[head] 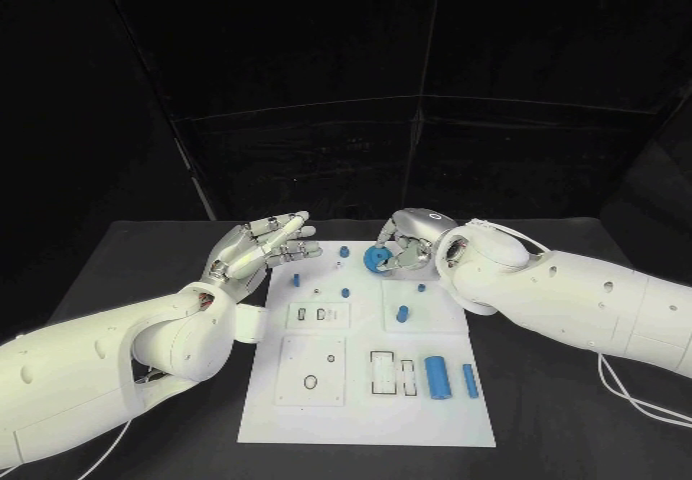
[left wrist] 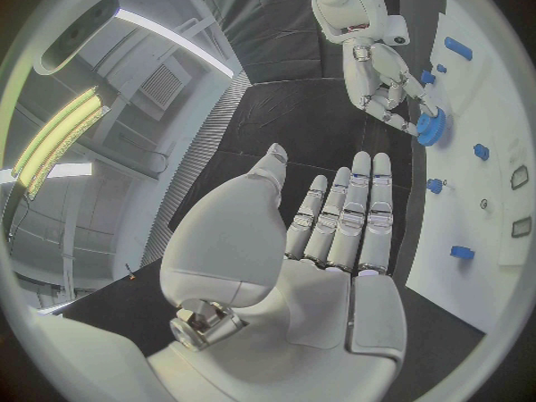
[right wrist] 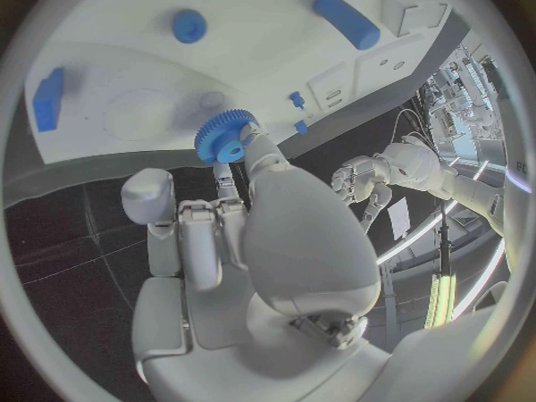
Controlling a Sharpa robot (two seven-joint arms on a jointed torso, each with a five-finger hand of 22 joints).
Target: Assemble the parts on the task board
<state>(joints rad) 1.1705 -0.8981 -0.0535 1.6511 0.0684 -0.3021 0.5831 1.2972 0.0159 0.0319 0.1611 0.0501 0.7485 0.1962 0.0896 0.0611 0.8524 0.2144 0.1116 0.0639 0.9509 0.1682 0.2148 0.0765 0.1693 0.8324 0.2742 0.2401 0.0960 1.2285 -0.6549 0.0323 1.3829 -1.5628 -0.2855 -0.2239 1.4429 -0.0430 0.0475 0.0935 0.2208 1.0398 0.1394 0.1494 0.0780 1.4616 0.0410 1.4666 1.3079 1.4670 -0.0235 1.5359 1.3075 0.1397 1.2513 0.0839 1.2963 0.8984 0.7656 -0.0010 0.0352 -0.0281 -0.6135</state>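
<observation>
The right hand pinches a blue gear just above the board's far end (face tilted, I judge); the left hand hovers spread and empty beside it.

Dim bkgd, board brightly lit; wrist views fisheye-bent, ceiling-light glare.

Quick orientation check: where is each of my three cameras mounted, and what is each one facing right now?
Head view: on the head, looking down at the task board, both arms entering.
Left wrist view: behind the left robot hand, open, facing the board's far end.
Right wrist view: behind the right robot hand, facing the board.
Shared: all show the blue gear the right robot hand holds.
</observation>
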